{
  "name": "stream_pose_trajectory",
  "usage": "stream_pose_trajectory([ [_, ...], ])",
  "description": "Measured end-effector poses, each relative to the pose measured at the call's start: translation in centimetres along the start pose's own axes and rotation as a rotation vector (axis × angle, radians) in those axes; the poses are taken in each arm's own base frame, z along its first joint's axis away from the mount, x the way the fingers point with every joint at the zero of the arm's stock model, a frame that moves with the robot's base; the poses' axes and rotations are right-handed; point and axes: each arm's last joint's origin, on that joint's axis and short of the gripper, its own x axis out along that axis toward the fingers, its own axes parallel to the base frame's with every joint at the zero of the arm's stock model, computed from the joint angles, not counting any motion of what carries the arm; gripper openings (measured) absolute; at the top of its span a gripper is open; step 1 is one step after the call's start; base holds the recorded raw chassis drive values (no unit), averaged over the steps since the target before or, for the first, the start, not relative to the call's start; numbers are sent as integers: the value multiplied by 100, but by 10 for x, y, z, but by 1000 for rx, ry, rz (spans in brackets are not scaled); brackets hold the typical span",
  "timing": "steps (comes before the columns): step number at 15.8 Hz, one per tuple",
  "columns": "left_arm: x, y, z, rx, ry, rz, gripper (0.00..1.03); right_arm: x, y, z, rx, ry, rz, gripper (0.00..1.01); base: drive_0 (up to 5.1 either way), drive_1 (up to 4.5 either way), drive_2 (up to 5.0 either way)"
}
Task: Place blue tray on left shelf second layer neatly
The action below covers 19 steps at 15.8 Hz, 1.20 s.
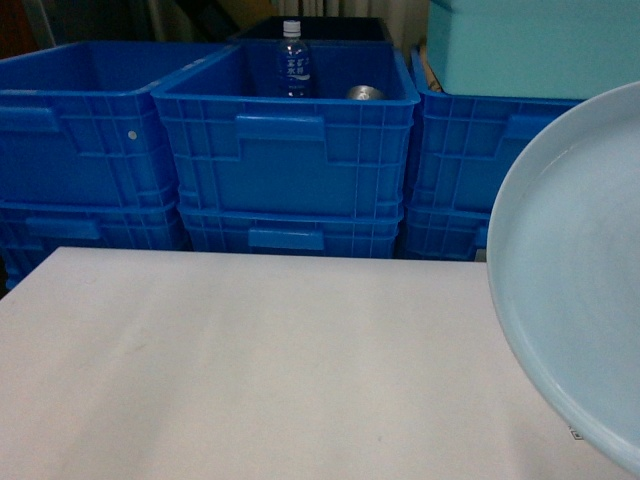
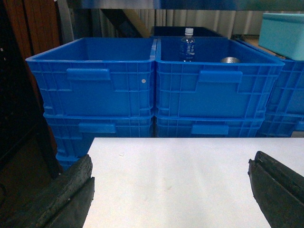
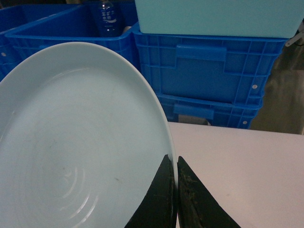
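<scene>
**Inspector A:** We find the blue tray raised at the right of the head view, tilted steeply with its hollow face toward the camera; its lower part hangs over the white table.

**Inspector B:** We confirm it from the right wrist view; the right gripper has its two dark fingers pressed together on the tray's rim, one on each face; the tray fills the left of that view.

**Inspector A:** We note the left gripper spread wide over the table's near left part; its fingers stand well apart and grasp nothing.

**Inspector B:** Beyond the table's far edge we record stacked blue crates; the middle upper crate contains a bottle and a metal can; a teal box sits on the right-hand stack.

**Inspector A:** We cannot identify the shelf's second layer in any view; only a strip of metal rail runs along the top of the left wrist view.
</scene>
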Motion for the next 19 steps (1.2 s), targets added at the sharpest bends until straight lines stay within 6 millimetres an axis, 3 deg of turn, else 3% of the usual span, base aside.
stream_pose_trajectory([
  [4, 0, 0, 0, 0, 0, 0, 98, -43, 6, -20, 2, -6, 37, 2, 0, 0, 0],
  [8, 0, 0, 0, 0, 0, 0, 98, -64, 14, -33, -5, -8, 61, 2, 0, 0, 0],
  [11, 0, 0, 0, 0, 0, 0, 98, -65, 22, -39, -50, -42, 87, 2, 0, 0, 0],
  [19, 0, 0, 0, 0, 0, 0, 98, -65, 21, -39, -83, -76, 22, 2, 0, 0, 0],
])
